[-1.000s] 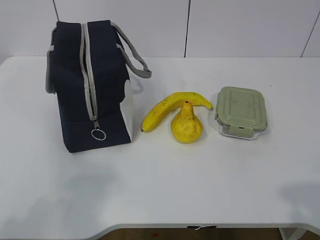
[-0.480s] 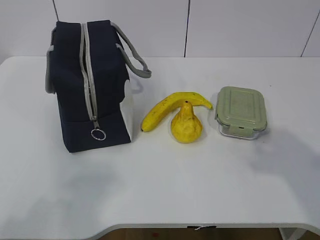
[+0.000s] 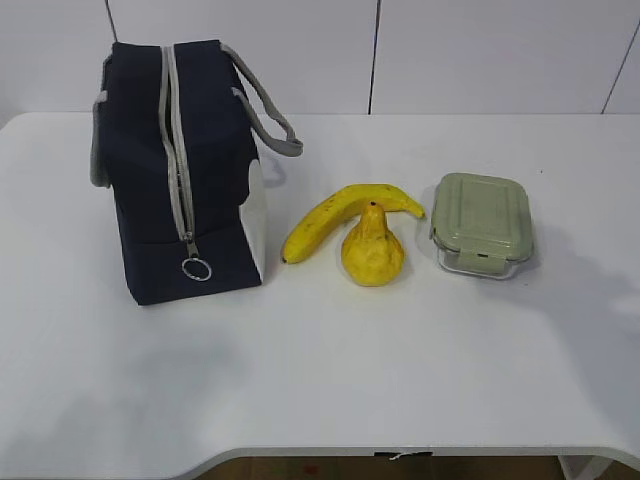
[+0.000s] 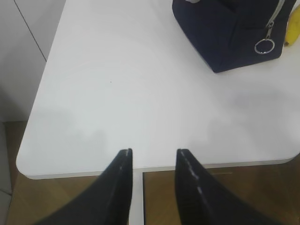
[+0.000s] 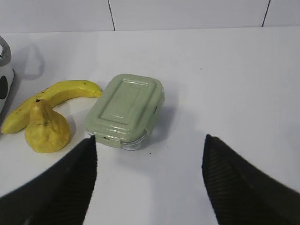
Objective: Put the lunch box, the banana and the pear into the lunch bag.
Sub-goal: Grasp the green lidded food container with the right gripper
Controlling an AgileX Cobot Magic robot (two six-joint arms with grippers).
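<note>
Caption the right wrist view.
Open right gripper above the table, facing the lunch box, pear and banana.

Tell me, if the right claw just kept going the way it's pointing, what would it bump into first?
Most likely the lunch box. In the right wrist view it lies ahead of the open right gripper, slightly left of centre, nothing between them. The gripper's height is unclear, so it might meet the white table first.

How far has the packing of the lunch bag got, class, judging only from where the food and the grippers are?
Done: nothing; the lunch bag is zipped shut. In hand: nothing; the right gripper hangs open near the lunch box, and the left gripper is empty over bare table. Left: unzip the bag, then load the box, banana and pear, all on the table.
</note>
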